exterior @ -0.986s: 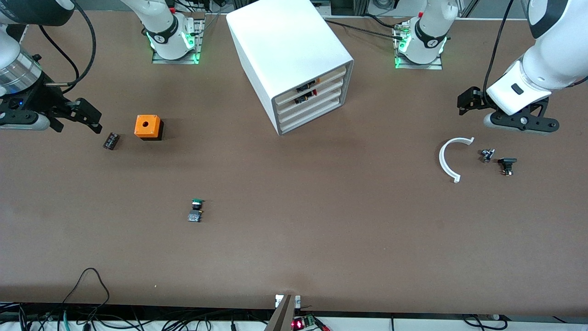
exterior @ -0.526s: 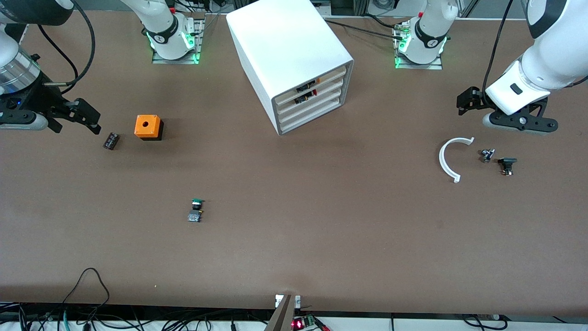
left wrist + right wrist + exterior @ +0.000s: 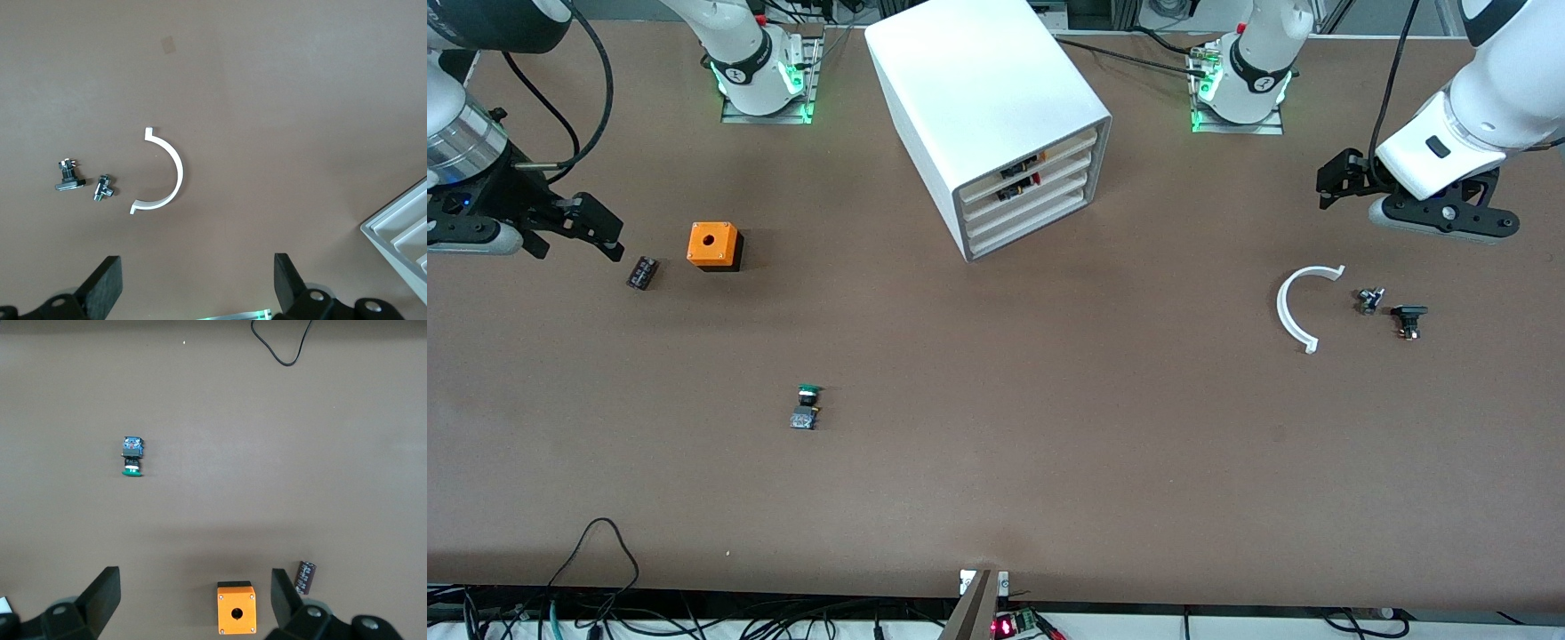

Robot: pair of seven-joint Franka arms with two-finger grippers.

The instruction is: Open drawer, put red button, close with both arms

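Observation:
The white cabinet (image 3: 978, 80) stands near the robots' bases with all of its cream-fronted drawers (image 3: 1027, 191) pushed in. A small black and red part (image 3: 1017, 188) shows through the gap of the second drawer from the top; I cannot tell whether it is the red button. No red button lies on the table. My left gripper (image 3: 1327, 188) (image 3: 198, 273) hangs open and empty over the table beside a white arc. My right gripper (image 3: 609, 236) (image 3: 193, 583) hangs open and empty at the right arm's end, beside the orange box (image 3: 713, 245) (image 3: 236, 608).
A green-capped button (image 3: 807, 407) (image 3: 132, 457) lies nearer the front camera than the orange box. A black cylinder (image 3: 641, 272) (image 3: 305, 577) lies beside that box. The white arc (image 3: 1294, 307) (image 3: 167, 180) and two small metal parts (image 3: 1369, 300) (image 3: 1408, 318) lie at the left arm's end.
The left arm has drawn its gripper up and back toward the table's end. The right gripper has not moved. Nothing on the table has moved.

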